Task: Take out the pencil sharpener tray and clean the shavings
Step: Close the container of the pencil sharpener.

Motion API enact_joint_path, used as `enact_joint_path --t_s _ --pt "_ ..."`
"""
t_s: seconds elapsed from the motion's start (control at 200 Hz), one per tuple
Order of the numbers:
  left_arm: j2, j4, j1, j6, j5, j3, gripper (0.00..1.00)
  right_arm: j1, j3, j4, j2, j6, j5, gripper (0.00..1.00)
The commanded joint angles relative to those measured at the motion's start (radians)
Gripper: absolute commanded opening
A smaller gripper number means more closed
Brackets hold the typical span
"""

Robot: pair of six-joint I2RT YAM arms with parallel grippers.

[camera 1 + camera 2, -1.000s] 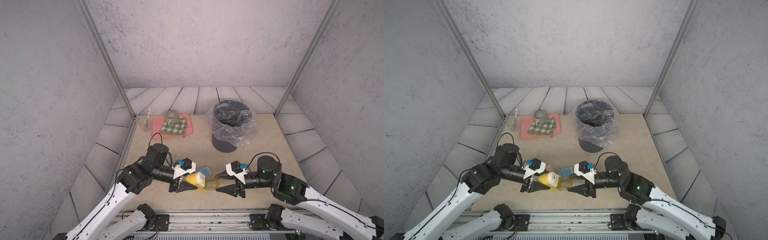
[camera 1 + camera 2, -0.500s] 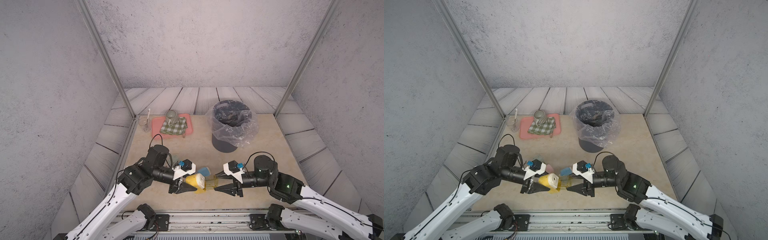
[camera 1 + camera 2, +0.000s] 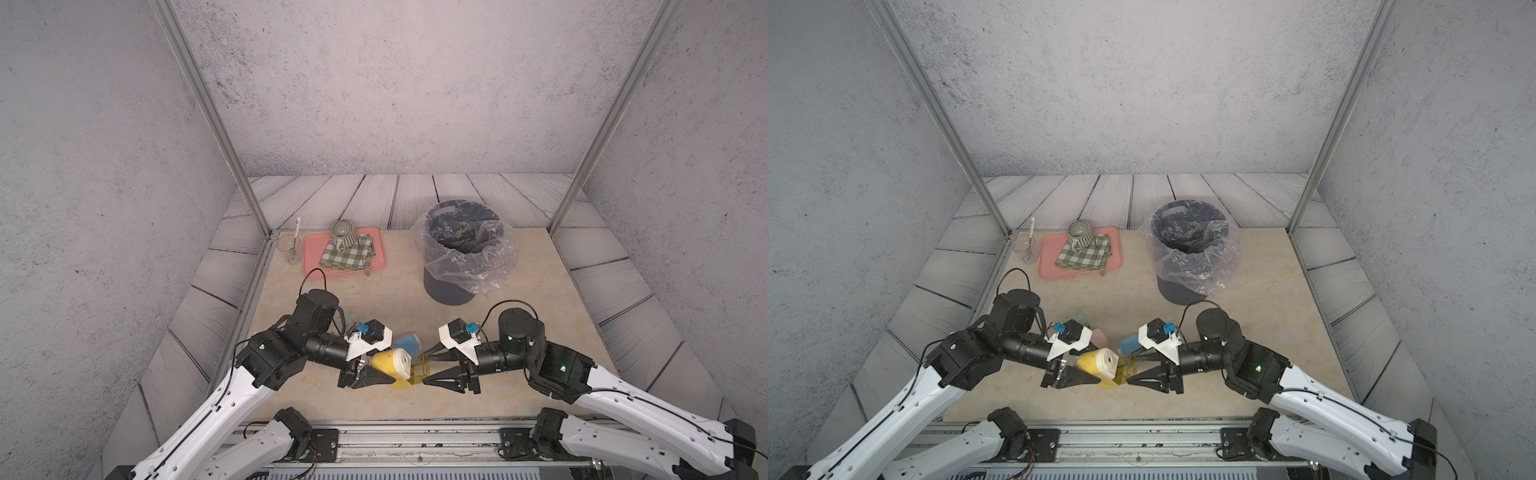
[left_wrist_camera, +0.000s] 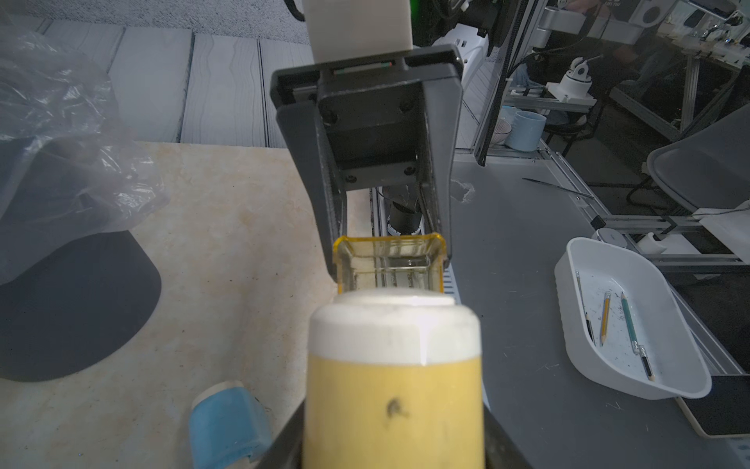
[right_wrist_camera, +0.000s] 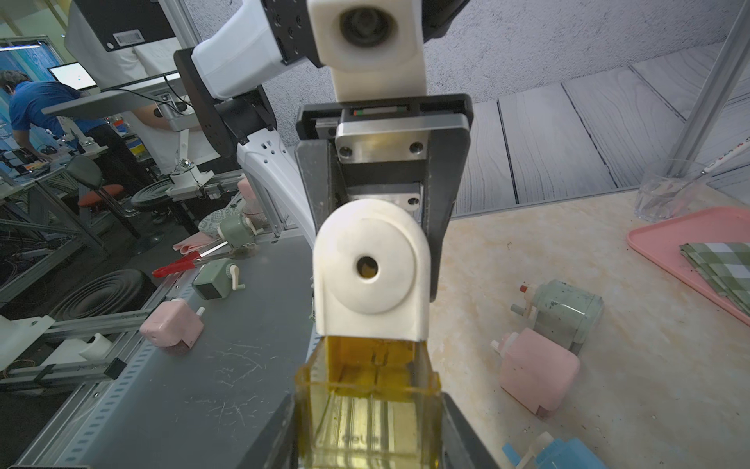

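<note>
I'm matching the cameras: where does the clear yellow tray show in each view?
Top view: tray low centre, beside the yellow sharpener.
Top view: tray likewise low centre.
Left wrist: tray mid-frame, beyond the sharpener's white end.
Right wrist: tray foreground, before the sharpener's white face.
Shared landmark: the yellow sharpener, in all four.

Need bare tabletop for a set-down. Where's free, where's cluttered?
Free: between the pink tray and the bin; from the bin to the right edge of the table; the front strip by the rail. Crowded: front centre, where left gripper and right gripper meet on the yellow sharpener and its shavings tray, with the blue sharpener, pink sharpener and green sharpener alongside.
</note>
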Motion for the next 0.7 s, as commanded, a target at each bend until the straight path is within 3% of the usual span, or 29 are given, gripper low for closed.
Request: enact_joint_path --t_s 0.0,0.18,0.3,0.515,0.696 --pt "0.004 0.086 0.002 -0.001 0.018 0.018 0.00 0.009 0.006 0.034 0.037 0.001 -0.059 0.04" --pt "0.004 0.084 0.002 -0.002 0.017 0.021 0.00 0.008 0.045 -0.014 0.073 -0.047 -0.056 0.34" --pt "0.000 0.078 0.002 0.001 0.014 0.017 0.00 0.009 0.037 -0.069 0.027 -0.096 0.013 0.58" --pt "-0.002 0.081 0.002 -0.001 0.016 0.007 0.00 0.009 -0.009 -0.154 -0.090 -0.137 0.105 0.68" --pt "0.005 0.085 0.002 -0.004 0.018 0.009 0.00 0.009 -0.008 -0.179 -0.149 -0.079 0.170 0.67"
